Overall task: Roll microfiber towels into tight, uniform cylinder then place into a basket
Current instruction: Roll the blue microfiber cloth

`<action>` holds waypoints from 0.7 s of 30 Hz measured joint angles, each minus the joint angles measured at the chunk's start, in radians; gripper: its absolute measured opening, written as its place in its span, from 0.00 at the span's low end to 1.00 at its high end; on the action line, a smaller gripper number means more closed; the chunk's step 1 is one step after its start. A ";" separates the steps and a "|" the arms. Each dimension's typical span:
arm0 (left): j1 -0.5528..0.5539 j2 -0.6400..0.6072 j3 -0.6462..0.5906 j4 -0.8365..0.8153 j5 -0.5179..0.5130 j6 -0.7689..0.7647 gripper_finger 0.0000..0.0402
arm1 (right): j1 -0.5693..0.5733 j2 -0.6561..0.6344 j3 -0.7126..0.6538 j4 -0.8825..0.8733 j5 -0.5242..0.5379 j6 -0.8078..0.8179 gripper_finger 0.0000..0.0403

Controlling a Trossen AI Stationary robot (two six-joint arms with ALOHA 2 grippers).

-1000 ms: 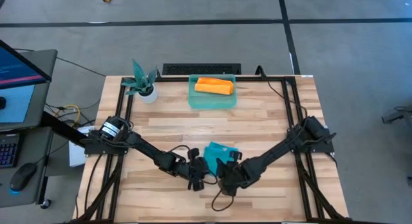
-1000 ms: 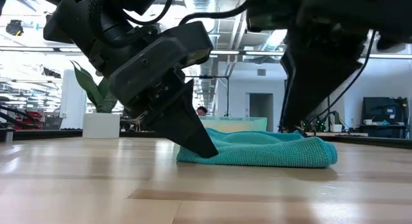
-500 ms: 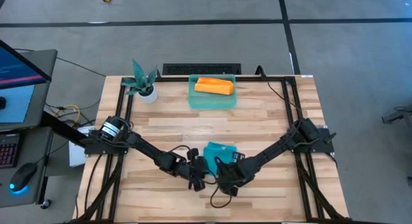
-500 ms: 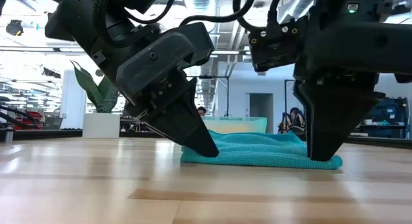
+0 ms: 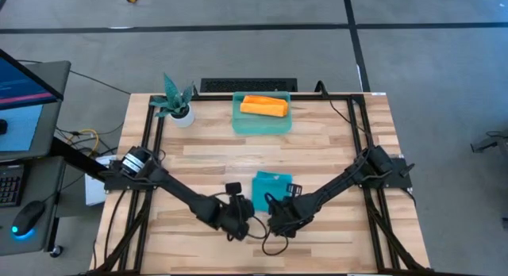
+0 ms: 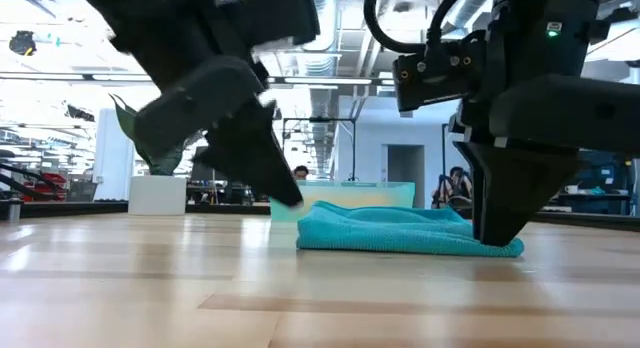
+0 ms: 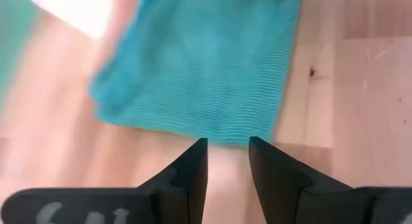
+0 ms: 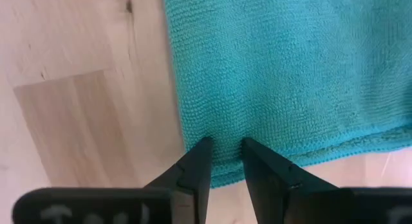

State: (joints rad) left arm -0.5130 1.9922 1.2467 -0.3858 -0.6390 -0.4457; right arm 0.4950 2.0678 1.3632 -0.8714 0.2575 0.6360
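The teal-blue towel (image 5: 271, 186) lies flat and a little rumpled on the table's near middle; it also shows in the low view (image 6: 400, 231). My right gripper (image 8: 225, 145) stands on it by a corner of its near edge (image 6: 493, 238), its fingers close together with cloth between them. My left gripper (image 7: 228, 147) hangs clear of the table just off the towel's left end (image 6: 288, 196), empty, with a narrow gap between its fingers. The orange-yellow towel (image 5: 263, 106) lies rolled in the teal-green basket (image 5: 238, 124) at the far middle. My right gripper has the teal towel close to its near edge (image 8: 226, 166), by a corner. The fingers (image 8: 199, 161) point down from above, their tips on the cloth with a narrow strip of it between them. The towel lies flat on the table under them.
A teal potted plant (image 5: 176, 103) in a white pot stands at the far left. Bare wood lies to the left and right of the teal towel. Black frame rails run along both side edges of the table (image 5: 198, 157).
My right gripper has come down onto the teal towel's near edge. My left gripper has let go of the towel's left end and risen clear of the table. The towel's left end has shifted a little to the right.
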 joint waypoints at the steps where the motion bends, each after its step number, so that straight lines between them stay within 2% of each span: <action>1: -0.012 -0.001 0.019 -0.046 -0.036 0.001 0.26 | 0.000 -0.002 0.000 0.000 0.003 -0.010 0.28; 4: -0.043 -0.001 0.076 -0.172 -0.129 -0.015 0.27 | 0.001 -0.018 -0.003 0.005 0.010 -0.016 0.28; 7: -0.064 -0.003 0.106 -0.222 -0.169 -0.028 0.27 | 0.009 -0.045 -0.009 -0.001 0.032 -0.012 0.28; 16: -0.101 -0.003 0.125 -0.239 -0.187 0.039 0.26 | 0.101 -0.165 -0.006 0.000 0.155 0.011 0.28; 21: -0.118 -0.003 0.174 -0.315 -0.227 0.031 0.27 | 0.171 -0.203 -0.004 -0.059 0.207 0.047 0.28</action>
State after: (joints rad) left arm -0.6306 1.9896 1.4212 -0.7011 -0.8656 -0.4149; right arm 0.6664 1.8646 1.3594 -0.9309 0.4640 0.6829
